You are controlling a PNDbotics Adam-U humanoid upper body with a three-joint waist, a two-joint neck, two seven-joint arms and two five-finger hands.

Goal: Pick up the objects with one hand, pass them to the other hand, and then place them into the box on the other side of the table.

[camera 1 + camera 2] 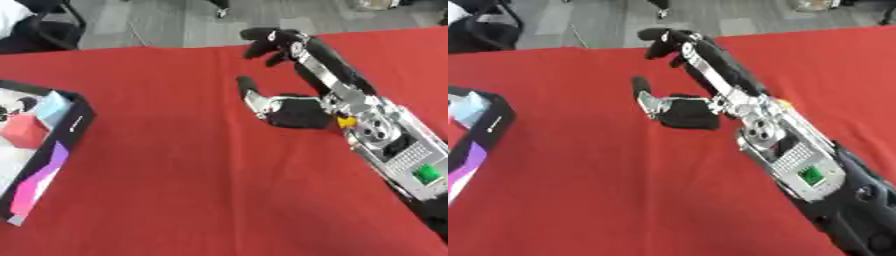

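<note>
Nearest the camera is the robot's right forearm (409,160), silver and black, entering from the lower right with a small green square showing on it and a patch of yellow behind it. Beyond it the right hand (297,107) stretches out over the red table (175,175); its fingers (289,42) reach toward the far edge and bend down at the tips, while the thumb (249,92) sticks out to the left, apart from them. Nothing lies between fingers and thumb, so the hand is spread and holds no object; the fingertips do not touch the cloth.

At the left edge sits the box (74,125), black-walled with a pink and purple panel on its side, cut off by the frame in both views. Inside it lie a red block (24,132) and a pale blue piece (52,107); the rest of its contents are hard to make out. 1 short white mark shows on the box wall, but it cannot be read

The left hand shows in neither view
</note>
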